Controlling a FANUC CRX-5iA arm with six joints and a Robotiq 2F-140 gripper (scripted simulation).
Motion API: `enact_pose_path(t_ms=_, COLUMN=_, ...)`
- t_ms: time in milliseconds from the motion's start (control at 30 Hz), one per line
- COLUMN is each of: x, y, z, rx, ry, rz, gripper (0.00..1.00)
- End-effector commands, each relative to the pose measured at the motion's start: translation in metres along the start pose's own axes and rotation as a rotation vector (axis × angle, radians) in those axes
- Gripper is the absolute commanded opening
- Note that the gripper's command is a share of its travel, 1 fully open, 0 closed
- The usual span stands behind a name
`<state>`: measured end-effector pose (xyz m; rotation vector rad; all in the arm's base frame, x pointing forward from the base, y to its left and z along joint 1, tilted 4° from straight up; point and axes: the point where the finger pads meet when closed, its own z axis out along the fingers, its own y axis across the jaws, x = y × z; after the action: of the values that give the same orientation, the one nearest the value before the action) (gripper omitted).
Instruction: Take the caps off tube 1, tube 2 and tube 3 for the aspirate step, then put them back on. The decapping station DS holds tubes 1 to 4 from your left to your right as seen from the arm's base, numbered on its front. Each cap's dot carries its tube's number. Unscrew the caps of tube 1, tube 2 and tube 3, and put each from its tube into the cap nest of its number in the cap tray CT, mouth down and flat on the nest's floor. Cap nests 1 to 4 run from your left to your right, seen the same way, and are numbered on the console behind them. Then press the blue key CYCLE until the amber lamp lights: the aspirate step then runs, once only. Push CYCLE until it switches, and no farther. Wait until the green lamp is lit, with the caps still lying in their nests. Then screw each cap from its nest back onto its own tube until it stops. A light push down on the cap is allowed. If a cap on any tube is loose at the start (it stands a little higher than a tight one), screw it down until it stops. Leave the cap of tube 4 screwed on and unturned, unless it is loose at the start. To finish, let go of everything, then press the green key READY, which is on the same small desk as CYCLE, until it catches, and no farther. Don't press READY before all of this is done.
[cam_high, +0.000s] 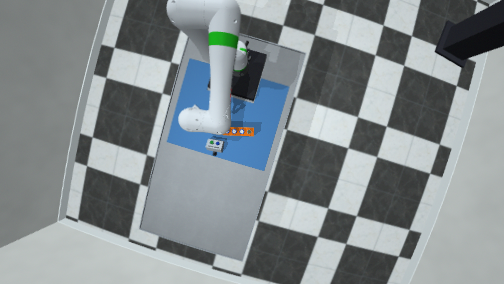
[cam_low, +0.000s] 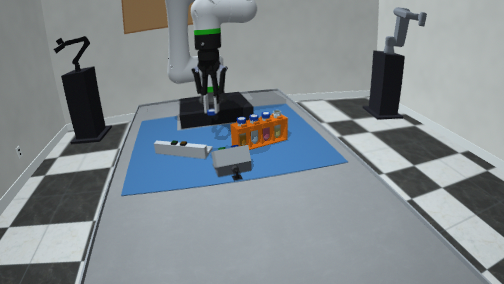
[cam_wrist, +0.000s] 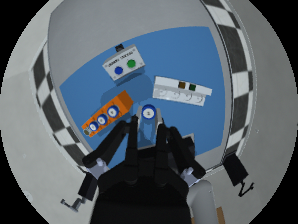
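Standing nearest in the exterior view, the small grey desk (cam_low: 231, 160) turns its back to the camera, so its keys are hidden there; the wrist view shows them from above, the blue CYCLE key (cam_wrist: 119, 70) beside the green READY key (cam_wrist: 132, 64). To the desk's left lies the long pale cap tray (cam_low: 181, 148) with its console, all on the blue mat (cam_low: 165, 172). Just behind the desk stands the orange decapping station (cam_low: 260, 131). Three of its tubes carry blue caps (cam_low: 253, 118); the tube at the right end in this view (cam_low: 276, 114) shows a bare pale mouth.

Farther back, the gripper (cam_low: 210, 107) hangs above the mat in front of the arm's black base block (cam_low: 235, 106), its fingers drawn narrow on a blue cap (cam_low: 211, 112). The wrist view shows that cap (cam_wrist: 148, 112) end on: a blue ring with a white dot in the middle, though the number on the dot is too small to read. It is held in the air between station and tray, touching neither.

From the top view the white forearm (cam_high: 220, 75) covers the gripper and one end of the station (cam_high: 239, 131), leaving only two white-dotted caps visible there.
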<state>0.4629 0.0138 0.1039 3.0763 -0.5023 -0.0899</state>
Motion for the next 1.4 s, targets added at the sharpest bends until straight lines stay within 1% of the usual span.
enact_pose_path(t_ms=0, x=0.018, y=0.028, z=0.0, rx=0.002, ry=-0.001, rz=-0.001, gripper=0.0)
enact_pose_path(t_ms=67, x=0.026, y=0.042, z=0.0, rx=0.002, ry=-0.001, rz=-0.001, gripper=0.0)
enact_pose_path(t_ms=333, x=0.026, y=0.042, z=0.0, rx=0.002, ry=-0.001, rz=-0.001, gripper=0.0)
enact_pose_path(t_ms=633, x=0.026, y=0.042, z=0.045, rx=0.002, ry=-0.001, rz=-0.001, gripper=0.0)
enact_pose_path(t_ms=700, x=0.026, y=0.042, z=0.045, rx=0.002, ry=-0.001, rz=-0.001, gripper=0.0)
enact_pose_path(t_ms=1200, x=0.027, y=0.042, z=0.12, rx=0.002, ry=-0.001, rz=-0.001, gripper=0.0)
enact_pose_path(t_ms=1267, x=0.027, y=0.042, z=0.12, rx=0.002, ry=-0.001, rz=-0.001, gripper=0.0)
enact_pose_path(t_ms=1333, x=0.027, y=0.042, z=0.128, rx=0.002, ry=-0.001, rz=-0.001, gripper=0.0)
enact_pose_path(t_ms=1367, x=0.027, y=0.042, z=0.128, rx=0.002, ry=-0.001, rz=-0.001, gripper=0.0)
